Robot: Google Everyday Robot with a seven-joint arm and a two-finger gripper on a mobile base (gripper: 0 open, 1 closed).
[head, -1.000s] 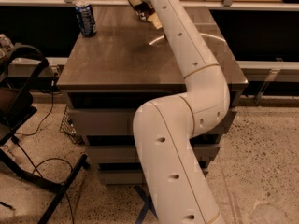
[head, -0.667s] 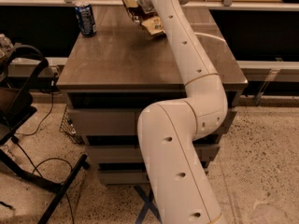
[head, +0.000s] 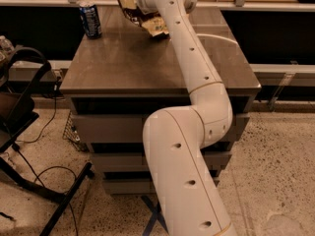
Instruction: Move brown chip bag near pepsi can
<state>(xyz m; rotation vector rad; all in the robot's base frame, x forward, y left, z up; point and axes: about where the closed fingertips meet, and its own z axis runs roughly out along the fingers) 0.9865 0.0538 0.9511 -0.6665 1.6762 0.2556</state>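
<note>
The brown chip bag [head: 146, 20], crumpled, dark brown with yellow ends, hangs at the far middle of the grey table [head: 128, 65], tilted and seemingly just off the top. My gripper [head: 129, 1] is at the top of the bag, opening to let go of it, and my white arm's wrist mostly hides its fingers. The pepsi can [head: 90, 18], dark blue with a silver rim, stands upright at the table's far left corner, roughly a can's width left of the bag.
My white arm [head: 197, 77] runs from the bottom of the view up over the table's right half. A black chair frame [head: 19, 107] and floor cables are at the left. A wire basket [head: 69, 132] sits beside the table. A counter edge [head: 266, 5] runs behind.
My gripper and wrist have swung left across the table's far edge, carrying the chip bag closer to the pepsi can. The can has not moved.
</note>
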